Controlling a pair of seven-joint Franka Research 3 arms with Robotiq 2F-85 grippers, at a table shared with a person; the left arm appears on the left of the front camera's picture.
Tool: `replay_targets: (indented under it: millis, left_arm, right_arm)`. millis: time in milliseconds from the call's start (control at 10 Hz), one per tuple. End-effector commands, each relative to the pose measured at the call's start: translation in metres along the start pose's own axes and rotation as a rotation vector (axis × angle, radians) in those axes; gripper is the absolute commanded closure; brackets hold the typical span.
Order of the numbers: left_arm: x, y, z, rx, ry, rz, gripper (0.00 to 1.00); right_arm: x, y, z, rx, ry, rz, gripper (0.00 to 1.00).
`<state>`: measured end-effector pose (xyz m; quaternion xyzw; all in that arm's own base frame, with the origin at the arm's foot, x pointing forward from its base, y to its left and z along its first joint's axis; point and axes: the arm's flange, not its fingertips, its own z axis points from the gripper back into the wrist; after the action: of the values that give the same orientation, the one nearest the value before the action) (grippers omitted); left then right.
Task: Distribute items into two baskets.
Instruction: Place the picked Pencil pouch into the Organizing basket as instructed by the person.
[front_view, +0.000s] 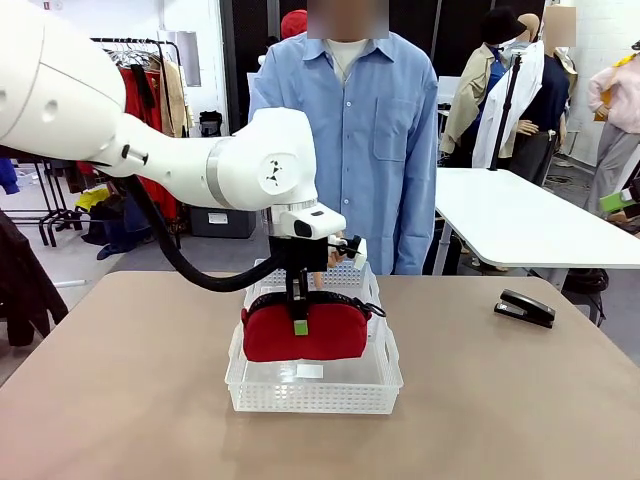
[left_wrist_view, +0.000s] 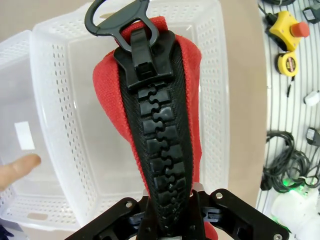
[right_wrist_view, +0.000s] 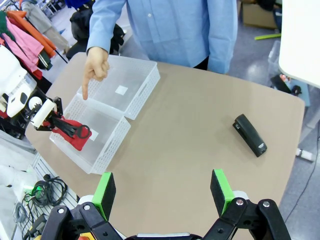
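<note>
- The tabletop (front_view: 120, 400) lies bare across the lower left and lower right of the front view, with open room on both sides of the baskets.
- The small black stapler (front_view: 525, 308) sits alone at centre right, near the table's far edge and well apart from the baskets.
- Two white baskets stand end to end in the middle, the near basket (front_view: 310, 400) touching the far basket (front_view: 350, 272).
- The left gripper (front_view: 299, 325) is clamped on the zipper ridge of the red pouch (front_view: 330, 335), holding it low over the near basket. We cannot tell whether it touches the floor.
- The far basket holds nothing we can see.
- A person's hand (right_wrist_view: 96, 67), upper left in the right wrist view, points a finger down at the far basket's near end.
- The right gripper (right_wrist_view: 162, 190) hangs above the table with its jaws wide apart, holding nothing.
</note>
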<state>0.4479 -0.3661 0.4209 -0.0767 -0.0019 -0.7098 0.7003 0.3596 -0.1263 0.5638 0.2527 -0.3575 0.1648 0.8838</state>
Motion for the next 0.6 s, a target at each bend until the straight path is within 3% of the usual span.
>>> replay_targets:
  millis: [0, 500]
  left_arm:
    - [0.003, -0.001, -0.016, 0.050, 0.019, -0.001, 1.00]
    - [0.013, 0.008, -0.040, 0.080, 0.017, -0.038, 1.00]
  right_arm:
    - [0.001, 0.000, 0.000, 0.012, -0.014, 0.004, 0.00]
    - [0.001, 0.000, 0.000, 0.012, -0.014, 0.004, 0.00]
